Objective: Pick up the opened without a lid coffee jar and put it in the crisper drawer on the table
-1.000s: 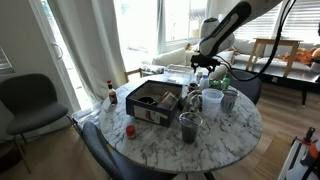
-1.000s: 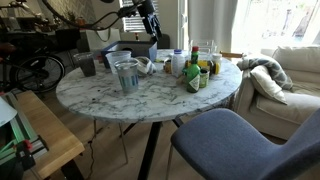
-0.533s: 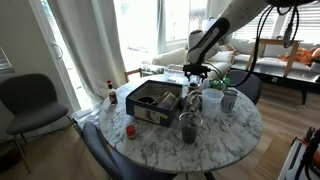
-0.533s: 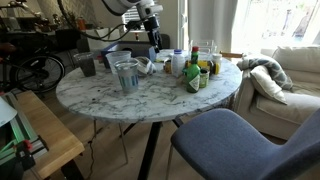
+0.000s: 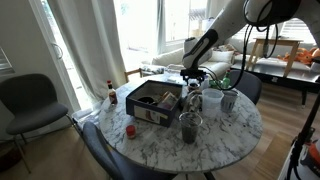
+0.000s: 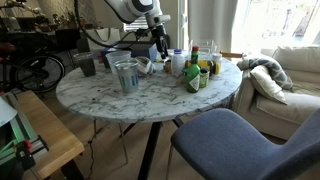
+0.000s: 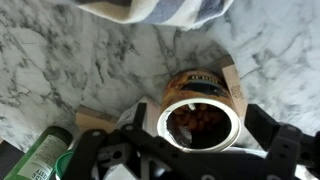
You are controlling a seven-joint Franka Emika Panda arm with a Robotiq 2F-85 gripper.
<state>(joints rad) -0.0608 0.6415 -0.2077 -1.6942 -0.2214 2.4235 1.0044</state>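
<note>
**Gripper straddles the open coffee jar, grasp not yet made**

In the wrist view we look straight down into the lidless coffee jar with the brown label and white rim (image 7: 201,118). It stands upright on the white, grey-veined marble table (image 7: 60,60) at the lower centre of the frame, with reddish-brown, nut-like pieces showing inside. The black two-fingered gripper (image 7: 190,145) comes in from the bottom edge with one finger on each side of the jar. Its jaws stand spread wider than the rim, so we judge that nothing is pinched yet. The straddle makes sense: with no lid, the jar has to be taken by its walls and kept upright, or the contents spill.

A dark green bottle (image 7: 40,155) sits in the lower left corner, close to the finger on that side (a neighbour worth watching as the jaws close). A grey-and-white striped cloth (image 7: 150,10) lies along the top edge.

In an exterior view the arm reaches down from the upper right to the far side of the round table, beyond the dark box with the tan side (image 5: 153,100) at the centre. We cannot pick out the clear plastic crisper drawer with certainty in any view, since its transparency works against us. We reckon the next step is to close on the jar, then lift it level, clear of the clutter around it.
</note>
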